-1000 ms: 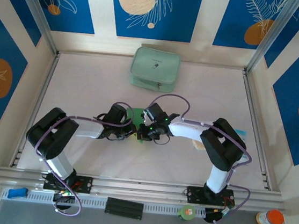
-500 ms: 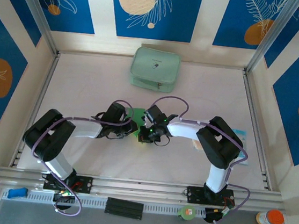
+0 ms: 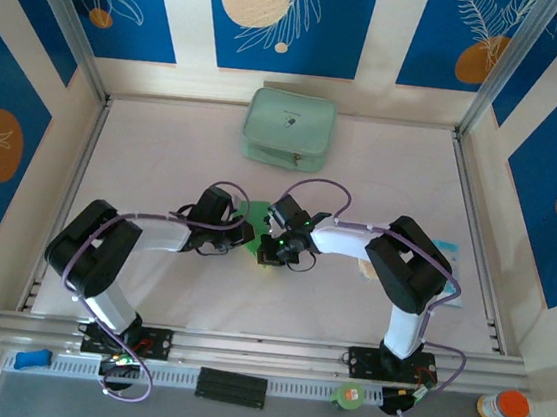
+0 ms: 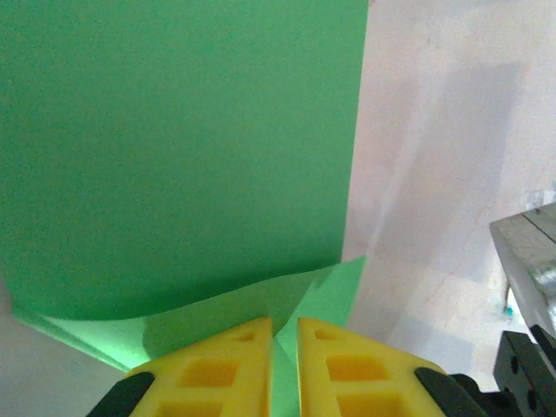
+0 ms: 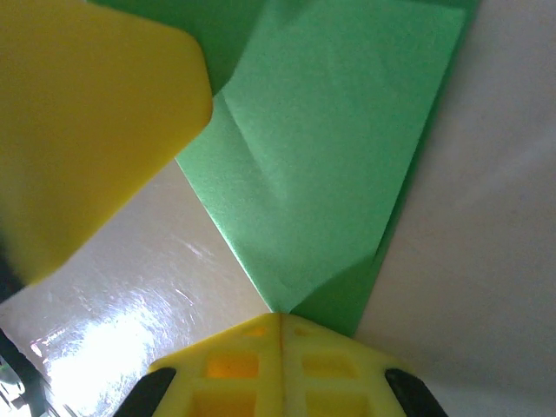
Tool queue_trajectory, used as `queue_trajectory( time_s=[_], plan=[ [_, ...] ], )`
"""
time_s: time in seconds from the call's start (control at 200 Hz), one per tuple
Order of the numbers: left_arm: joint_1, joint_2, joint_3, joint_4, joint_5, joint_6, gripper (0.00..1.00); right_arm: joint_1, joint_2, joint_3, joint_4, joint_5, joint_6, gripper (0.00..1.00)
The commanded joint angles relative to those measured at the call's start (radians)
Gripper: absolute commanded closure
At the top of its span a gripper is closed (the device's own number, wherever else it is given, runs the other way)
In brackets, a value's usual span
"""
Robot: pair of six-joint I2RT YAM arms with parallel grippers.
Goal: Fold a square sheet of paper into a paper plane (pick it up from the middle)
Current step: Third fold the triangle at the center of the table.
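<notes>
The square sheet of paper (image 3: 255, 213) is bright green and partly folded, lying at mid-table between the two wrists. In the left wrist view the paper (image 4: 174, 130) spreads ahead with a raised fold near the fingers. My left gripper (image 4: 285, 323) (image 3: 242, 233) stands over its near edge, jaws a narrow slit apart with green showing in the gap. In the right wrist view the paper (image 5: 330, 130) narrows to a folded corner. My right gripper (image 5: 280, 317) (image 3: 272, 248) is shut, tips resting at that corner. A yellow left finger (image 5: 87, 113) looms at upper left.
A pale mint zip pouch (image 3: 287, 129) lies at the back centre. Metal rails (image 3: 71, 175) edge the table on both sides. Below the front rail sit an orange-capped bottle (image 3: 505, 405), a green roll (image 3: 348, 394) and a blue item (image 3: 32, 358).
The left gripper's jaws have parted slightly. The left wrist has shifted a little toward the back, and more green paper shows between the wrists.
</notes>
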Motion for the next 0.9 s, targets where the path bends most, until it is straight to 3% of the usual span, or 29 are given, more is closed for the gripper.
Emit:
queue_trajectory(
  time_s=[0.0,0.485,0.895],
  plan=[
    [0.016,0.028,0.028,-0.01,0.022,0.062,0.85,-0.003,0.047,-0.017,-0.104,0.052,-0.01,0.99],
    [0.082,0.079,0.034,-0.026,0.039,0.135,0.85,0.0,0.06,-0.027,-0.161,0.09,-0.025,1.0],
    [0.233,0.103,0.128,-0.18,0.024,0.304,0.85,-0.002,0.059,-0.044,-0.176,0.105,-0.027,1.0]
  ],
)
